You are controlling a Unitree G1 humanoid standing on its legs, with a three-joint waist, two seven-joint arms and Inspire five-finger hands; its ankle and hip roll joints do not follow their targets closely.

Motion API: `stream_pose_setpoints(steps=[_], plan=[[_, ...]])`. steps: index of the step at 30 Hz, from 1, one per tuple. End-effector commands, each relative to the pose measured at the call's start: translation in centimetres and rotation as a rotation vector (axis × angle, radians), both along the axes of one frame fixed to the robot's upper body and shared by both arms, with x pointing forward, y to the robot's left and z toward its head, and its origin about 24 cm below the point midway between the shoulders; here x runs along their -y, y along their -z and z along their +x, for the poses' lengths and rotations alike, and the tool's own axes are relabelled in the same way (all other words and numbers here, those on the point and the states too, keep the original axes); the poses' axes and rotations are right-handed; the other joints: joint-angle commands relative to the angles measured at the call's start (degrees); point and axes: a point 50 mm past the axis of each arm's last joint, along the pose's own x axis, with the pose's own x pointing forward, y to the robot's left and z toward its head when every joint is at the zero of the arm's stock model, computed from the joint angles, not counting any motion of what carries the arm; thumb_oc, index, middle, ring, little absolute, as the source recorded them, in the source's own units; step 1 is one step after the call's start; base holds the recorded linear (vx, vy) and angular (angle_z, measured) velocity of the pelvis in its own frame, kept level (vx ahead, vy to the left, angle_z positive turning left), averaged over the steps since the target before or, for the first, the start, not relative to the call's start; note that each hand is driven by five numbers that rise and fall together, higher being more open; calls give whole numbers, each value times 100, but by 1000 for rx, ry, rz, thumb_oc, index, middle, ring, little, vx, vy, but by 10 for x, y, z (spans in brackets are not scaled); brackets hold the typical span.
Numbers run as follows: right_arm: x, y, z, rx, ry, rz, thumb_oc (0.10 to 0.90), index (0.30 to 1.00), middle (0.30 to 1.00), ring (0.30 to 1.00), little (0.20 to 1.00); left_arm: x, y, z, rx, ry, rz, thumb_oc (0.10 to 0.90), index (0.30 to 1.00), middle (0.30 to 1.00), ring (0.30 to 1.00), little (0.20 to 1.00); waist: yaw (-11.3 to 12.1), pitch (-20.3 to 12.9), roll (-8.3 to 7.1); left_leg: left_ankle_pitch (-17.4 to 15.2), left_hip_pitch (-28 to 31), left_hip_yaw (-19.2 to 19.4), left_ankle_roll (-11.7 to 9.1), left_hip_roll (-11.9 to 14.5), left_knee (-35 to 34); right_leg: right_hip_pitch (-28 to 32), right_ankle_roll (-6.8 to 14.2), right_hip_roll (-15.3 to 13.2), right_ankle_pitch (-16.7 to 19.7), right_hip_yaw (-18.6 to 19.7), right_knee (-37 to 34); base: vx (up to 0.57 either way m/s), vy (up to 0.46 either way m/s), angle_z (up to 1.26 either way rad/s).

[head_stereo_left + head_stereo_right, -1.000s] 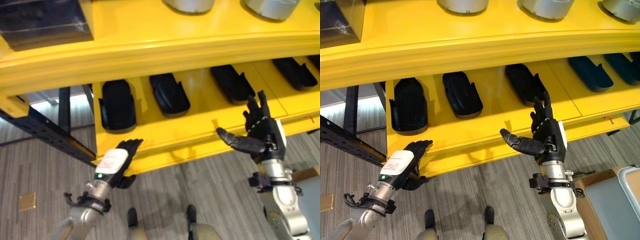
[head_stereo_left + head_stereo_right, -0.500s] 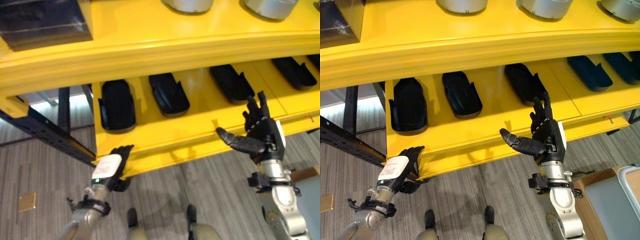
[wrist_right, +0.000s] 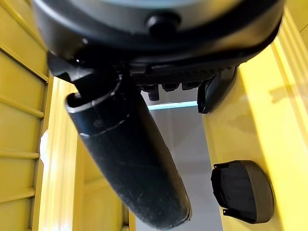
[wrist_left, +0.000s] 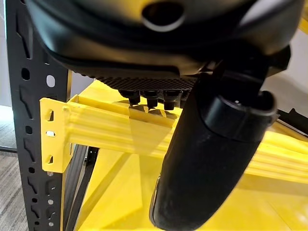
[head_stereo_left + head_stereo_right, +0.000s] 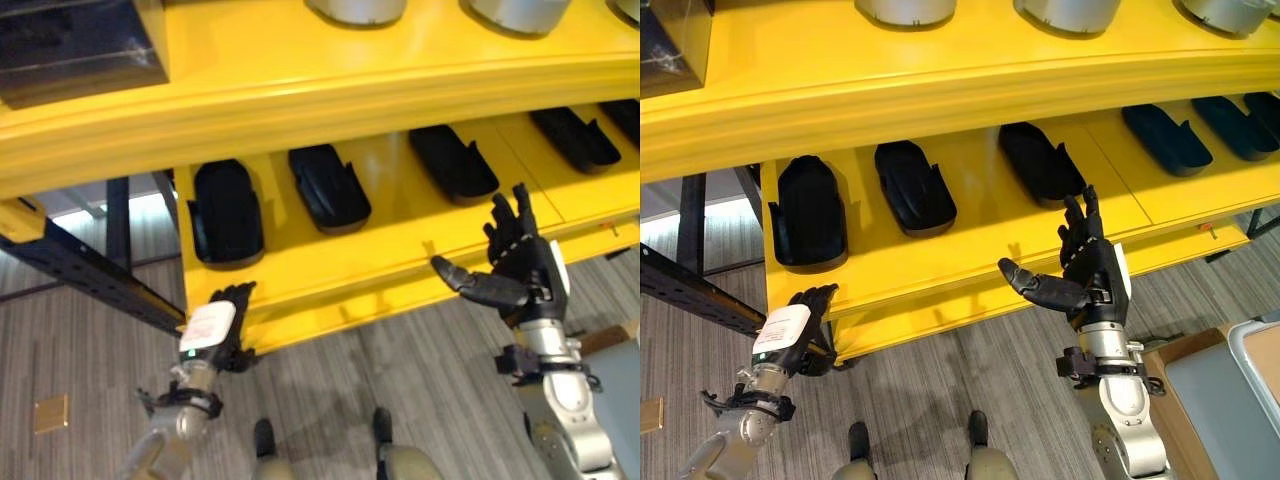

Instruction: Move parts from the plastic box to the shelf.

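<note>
While both my hands are empty, I'd say I'm between placements: something's just gone on the shelf (image 5: pixel 330 260) or I'm about to go back for the next part. My right hand (image 5: pixel 515 275) hangs in front of the lower shelf's front edge, fingers pointing forward and thumb stuck out sideways, holding nothing. My left hand (image 5: pixel 215 325) is down low by the shelf's left front corner, just in front of the lip, fingers relaxed and loose, nothing in it either.

Parts-wise, there's a row of black parts along the lower shelf: one near the left end (image 5: pixel 227 210), another beside it (image 5: pixel 328 187), a third further right (image 5: pixel 452 162), and more toward the right end (image 5: pixel 572 138). They sit apart from each other, all resting flat as far as I can tell.

The box is the question. At the lower right there's a grey bin (image 5: pixel 1230 385) on the floor next to my right arm, probably the plastic box, but I can't see what's inside it. My guess for the next move is turning right and reaching down into it.

Stuff to watch: the upper shelf overhangs with grey round things (image 5: pixel 905 10) on top, and the black upright (image 4: pixel 31 120) is close to my left hand.
</note>
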Motion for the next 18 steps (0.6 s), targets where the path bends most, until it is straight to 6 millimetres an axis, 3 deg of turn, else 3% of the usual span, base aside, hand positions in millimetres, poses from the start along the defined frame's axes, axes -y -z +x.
stream_pose_setpoints(steps=[1,18], plan=[[0,-56,-1,305,-7,-2,900,1000,1000,1000,1000,-16,-7,19,35,-75,50,900,1000,1000,1000,1000,-116,-212,-187,159,234,183,-1,125,-43,-323,-315,338,-506,-71,912,19,2,-7],[-5,-57,-3,320,-46,9,900,1000,1000,1000,1000,-2,28,43,-111,-116,56,900,1000,1000,1000,1000,-285,-157,-202,161,209,294,9,119,-43,-469,-293,312,-474,32,963,4,1,-1]])
